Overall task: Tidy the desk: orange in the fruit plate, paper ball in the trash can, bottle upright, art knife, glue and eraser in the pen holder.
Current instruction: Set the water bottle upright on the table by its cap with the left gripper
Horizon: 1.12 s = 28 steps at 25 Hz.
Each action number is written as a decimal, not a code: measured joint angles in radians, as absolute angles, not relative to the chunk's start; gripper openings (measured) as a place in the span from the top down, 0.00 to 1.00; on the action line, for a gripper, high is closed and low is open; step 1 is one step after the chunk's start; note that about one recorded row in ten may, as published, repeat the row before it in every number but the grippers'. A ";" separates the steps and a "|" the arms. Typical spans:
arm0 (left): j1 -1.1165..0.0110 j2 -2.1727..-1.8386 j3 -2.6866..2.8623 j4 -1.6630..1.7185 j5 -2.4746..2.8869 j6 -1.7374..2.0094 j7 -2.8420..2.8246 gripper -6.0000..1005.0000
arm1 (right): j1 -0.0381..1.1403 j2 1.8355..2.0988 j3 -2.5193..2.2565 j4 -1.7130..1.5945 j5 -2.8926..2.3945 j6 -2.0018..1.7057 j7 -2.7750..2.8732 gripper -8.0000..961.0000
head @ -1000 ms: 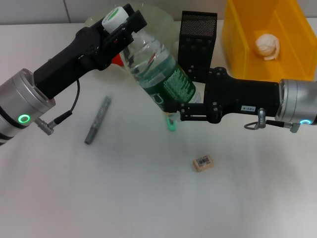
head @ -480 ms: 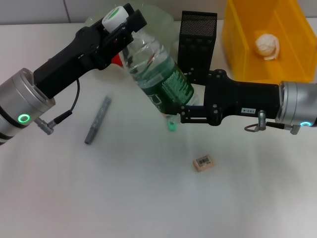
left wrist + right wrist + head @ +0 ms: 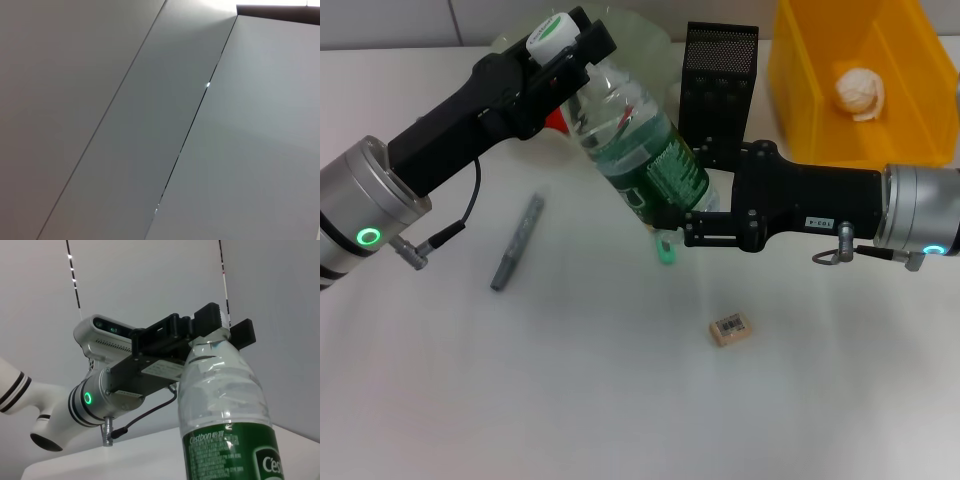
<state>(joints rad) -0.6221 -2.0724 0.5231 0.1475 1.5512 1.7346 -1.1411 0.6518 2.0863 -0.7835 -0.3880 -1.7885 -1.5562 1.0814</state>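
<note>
Standing bottle (image 3: 640, 150) upright: left claw (image 3: 565, 50) clamped at neck, right claw (image 3: 665, 215) open near base. Next: tilt vertical, set on tabletop (image 3: 620, 400).

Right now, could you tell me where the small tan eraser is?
In the head view, the small tan eraser lies on the white desk, right of centre, below the right gripper.

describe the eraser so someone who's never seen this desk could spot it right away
Start at the yellow bin at the far right, then come toward the near edge, past the right gripper. The eraser lies alone on the white desk: a small tan block with a barcode label.
</note>
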 joint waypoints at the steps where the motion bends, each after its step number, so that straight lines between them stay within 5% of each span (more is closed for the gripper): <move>1: -0.623 -2.072 0.523 0.150 1.551 1.732 -1.141 0.56 | 0.652 2.086 -0.784 -0.388 -1.788 -1.553 1.081 0.20; 28: -0.628 -2.069 0.502 0.168 1.544 1.696 -1.141 0.56 | 0.650 2.085 -0.798 -0.365 -1.798 -1.489 1.078 0.20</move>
<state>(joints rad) -0.6275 -2.0692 0.5023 0.1678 1.5444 1.6963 -1.1410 0.6500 2.0848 -0.7977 -0.3650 -1.7981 -1.4894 1.0780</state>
